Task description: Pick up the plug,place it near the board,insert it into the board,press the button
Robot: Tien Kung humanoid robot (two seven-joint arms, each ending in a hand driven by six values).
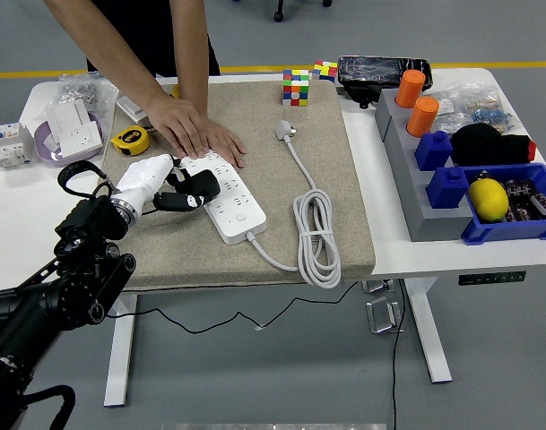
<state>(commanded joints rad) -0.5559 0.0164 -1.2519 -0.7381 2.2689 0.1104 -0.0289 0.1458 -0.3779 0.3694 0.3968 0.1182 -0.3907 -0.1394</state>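
Observation:
A white power strip [232,199] lies slantwise on the beige mat [326,179]. My left hand [176,192], white with black fingers, reaches in from the left and is shut on a black plug [202,187] that sits on the strip's left part. Whether the plug's pins are in a socket is hidden by the fingers. A person's hand [196,133] presses flat on the strip's far end. The strip's own white plug [283,132] lies loose on the mat, its cable coiled [319,237] to the right. My right arm is out of view.
A yellow tape measure [130,139] and white sockets [73,125] lie at the left. Two colour cubes [296,87] stand at the mat's far edge. A grey rack with orange and blue blocks [425,143] and a blue bin holding a lemon [489,199] stand at the right.

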